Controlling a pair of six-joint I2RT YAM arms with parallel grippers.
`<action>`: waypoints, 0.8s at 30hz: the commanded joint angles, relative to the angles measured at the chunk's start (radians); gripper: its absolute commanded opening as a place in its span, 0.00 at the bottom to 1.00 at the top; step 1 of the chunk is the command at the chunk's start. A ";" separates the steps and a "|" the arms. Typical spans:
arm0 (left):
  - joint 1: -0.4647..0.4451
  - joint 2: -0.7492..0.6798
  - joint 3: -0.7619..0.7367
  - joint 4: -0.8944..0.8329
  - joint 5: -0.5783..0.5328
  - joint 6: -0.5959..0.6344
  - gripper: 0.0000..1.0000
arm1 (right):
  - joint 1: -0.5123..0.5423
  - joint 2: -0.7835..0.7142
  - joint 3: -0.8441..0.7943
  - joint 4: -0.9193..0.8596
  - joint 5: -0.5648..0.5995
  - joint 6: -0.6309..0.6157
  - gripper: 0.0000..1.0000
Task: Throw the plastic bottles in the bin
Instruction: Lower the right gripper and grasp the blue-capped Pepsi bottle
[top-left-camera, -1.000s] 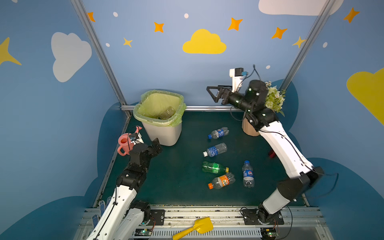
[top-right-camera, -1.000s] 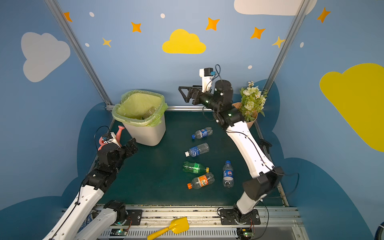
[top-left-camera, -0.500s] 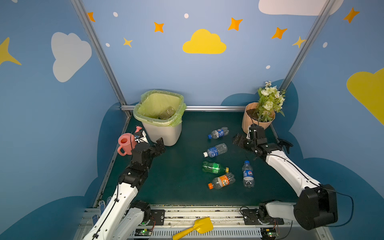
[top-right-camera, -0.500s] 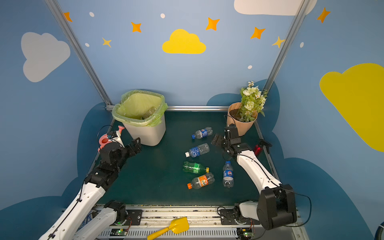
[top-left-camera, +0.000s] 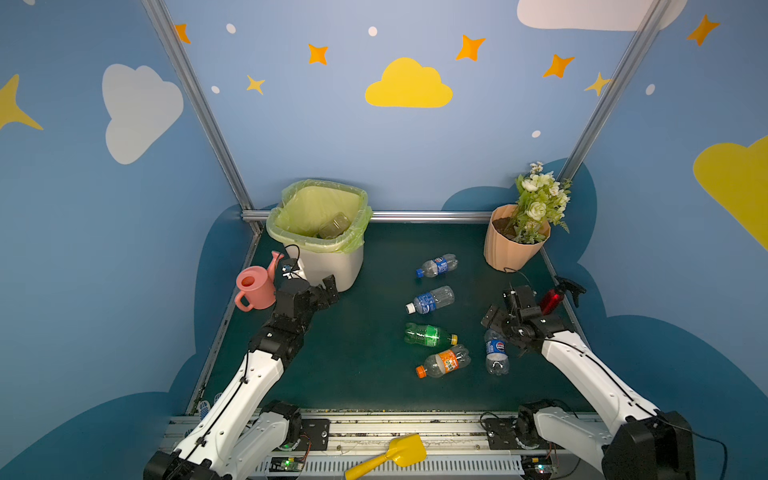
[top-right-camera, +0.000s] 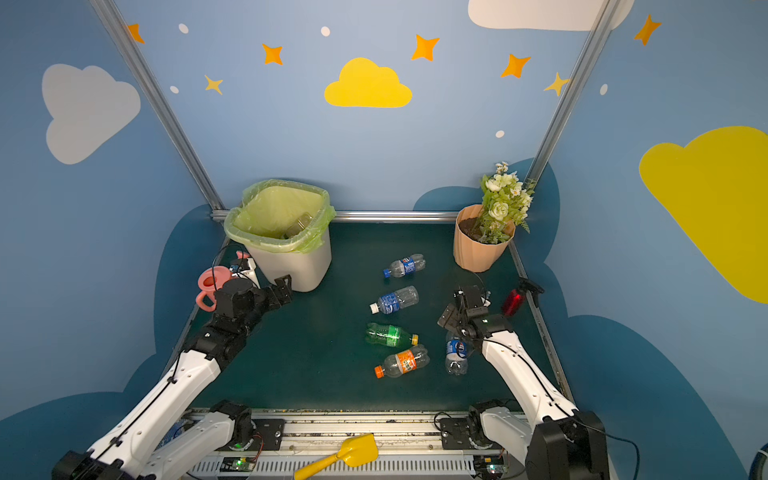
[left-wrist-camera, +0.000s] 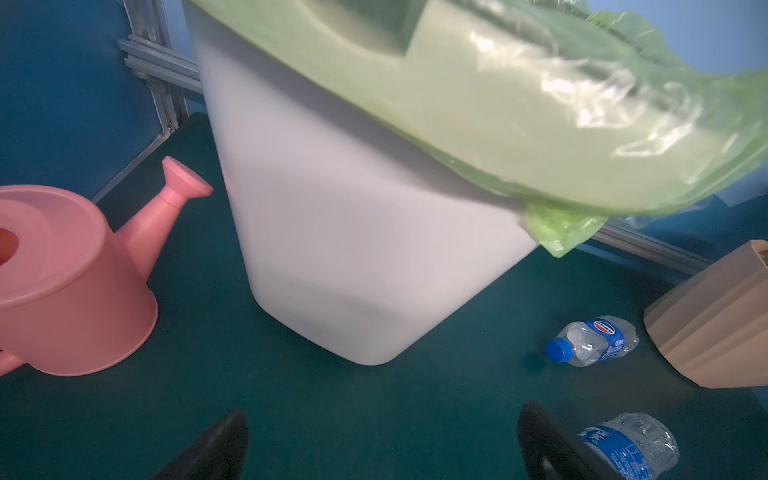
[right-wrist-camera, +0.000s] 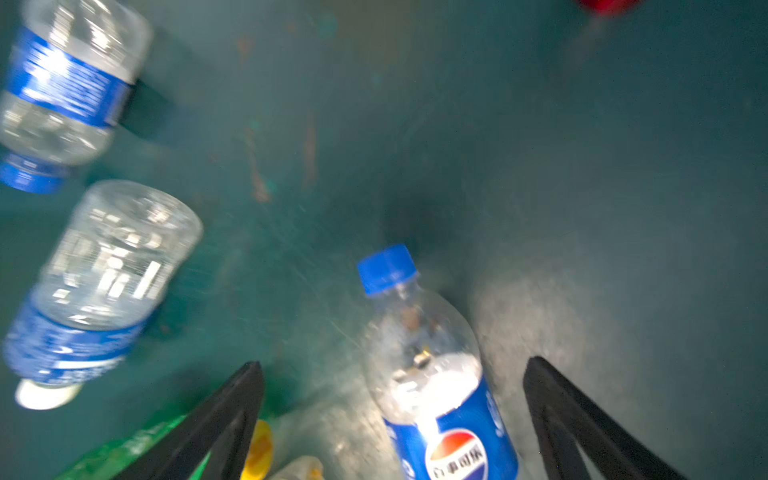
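The white bin (top-left-camera: 328, 270) with its green bag stands at the back left, a clear bottle (top-left-camera: 334, 225) lying inside. Several plastic bottles lie on the green mat: two blue-labelled (top-left-camera: 437, 266) (top-left-camera: 430, 300), a green one (top-left-camera: 428, 335), an orange-labelled one (top-left-camera: 444, 362) and a Pepsi bottle (top-left-camera: 495, 353). My right gripper (top-left-camera: 498, 320) hangs open just over the Pepsi bottle (right-wrist-camera: 432, 374), whose labelled body shows between the spread fingers (right-wrist-camera: 245, 386). My left gripper (top-left-camera: 331, 291) is open and empty near the bin's front wall (left-wrist-camera: 353, 249).
A pink watering can (top-left-camera: 253, 286) stands left of the bin. The peach flowerpot (top-left-camera: 511, 245) is at the back right, with a red spray bottle (top-left-camera: 555, 297) standing by the right edge behind my right wrist. A yellow scoop (top-left-camera: 390, 455) rests on the front rail.
My right arm has swung down from high at the back to low over the Pepsi bottle. The left gripper has edged closer to the bin. Both stayed open.
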 joint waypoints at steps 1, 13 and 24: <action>-0.002 0.006 0.012 0.031 0.012 0.019 1.00 | 0.000 -0.025 -0.041 -0.045 -0.045 0.045 0.96; -0.005 0.017 0.014 0.035 0.018 0.014 1.00 | 0.024 -0.031 -0.131 -0.027 -0.097 0.042 0.80; -0.007 -0.025 0.006 0.014 -0.004 0.013 1.00 | 0.023 0.076 -0.156 0.112 -0.173 0.024 0.64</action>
